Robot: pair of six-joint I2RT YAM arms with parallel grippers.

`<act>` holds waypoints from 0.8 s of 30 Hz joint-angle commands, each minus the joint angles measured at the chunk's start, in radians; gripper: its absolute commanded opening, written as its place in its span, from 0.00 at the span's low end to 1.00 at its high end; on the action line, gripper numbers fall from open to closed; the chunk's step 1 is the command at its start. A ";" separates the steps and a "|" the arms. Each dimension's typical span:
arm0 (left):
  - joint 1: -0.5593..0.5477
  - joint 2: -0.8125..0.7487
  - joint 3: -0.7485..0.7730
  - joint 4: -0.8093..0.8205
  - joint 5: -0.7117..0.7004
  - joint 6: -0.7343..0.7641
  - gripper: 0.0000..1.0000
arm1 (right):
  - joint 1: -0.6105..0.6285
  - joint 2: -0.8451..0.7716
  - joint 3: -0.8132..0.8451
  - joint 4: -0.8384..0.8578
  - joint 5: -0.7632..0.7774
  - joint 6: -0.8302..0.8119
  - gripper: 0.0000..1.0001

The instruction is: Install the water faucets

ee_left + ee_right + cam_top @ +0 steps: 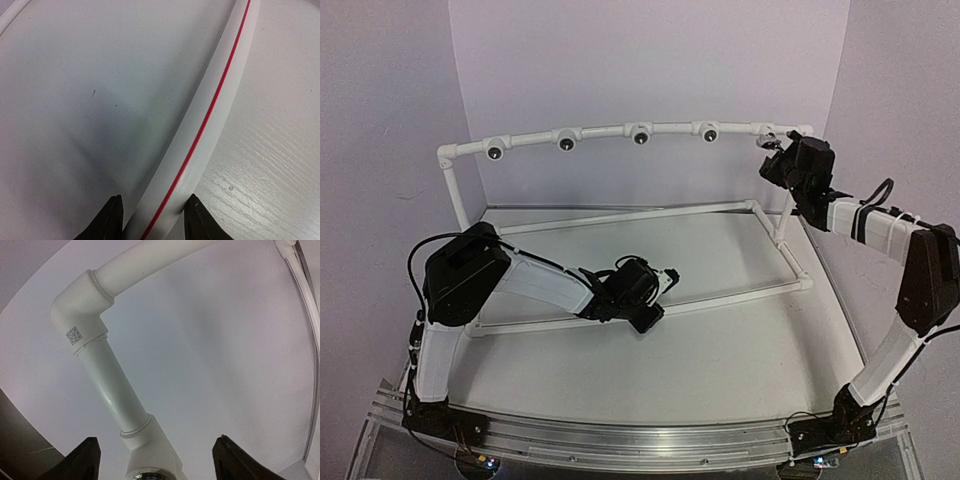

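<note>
Faucet (767,141) shows only as a small silvery glint at the far right end of the raised pipe rail (620,132). Beside it, the right gripper (156,460) gapes wide, holding nothing. The left gripper (155,225) clamps the red-striped frame pipe (210,115) mid-table.

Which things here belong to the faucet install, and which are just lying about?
Job: pipe frame; its four open top-rail fittings; red-striped pipe in left gripper; right gripper, open at end fitting. Faucet visible there.
Lying about: nothing loose; only table, aluminium base rail.

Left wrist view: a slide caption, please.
Black left fingers clasp a white plastic pipe with a thin red stripe.
</note>
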 commanded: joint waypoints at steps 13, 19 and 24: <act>-0.034 0.164 -0.103 -0.385 0.119 -0.130 0.00 | -0.007 -0.227 -0.175 -0.023 0.039 -0.086 0.98; -0.034 0.168 -0.097 -0.394 0.112 -0.127 0.00 | -0.012 -0.414 -0.336 -0.124 0.024 -0.251 0.98; -0.034 0.166 -0.096 -0.396 0.112 -0.128 0.00 | -0.039 -0.590 -0.368 -0.245 0.045 -0.723 0.98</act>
